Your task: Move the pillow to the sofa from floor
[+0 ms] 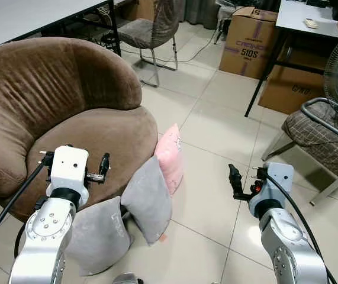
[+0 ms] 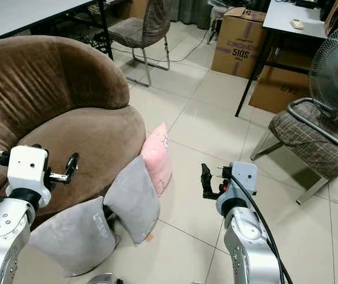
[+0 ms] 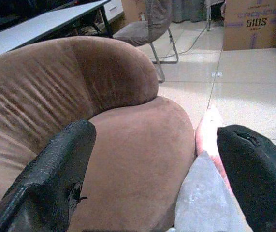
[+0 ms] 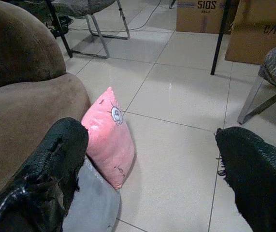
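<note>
Pillows lean on the sofa: pink pillow, two grey; both hands gape empty.

Sofa matt velvety cloth; floor glossy tile.

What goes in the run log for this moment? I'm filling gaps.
left gripper: open, over sofa seat | right gripper: open, above floor | pillows: three on floor against sofa
</note>
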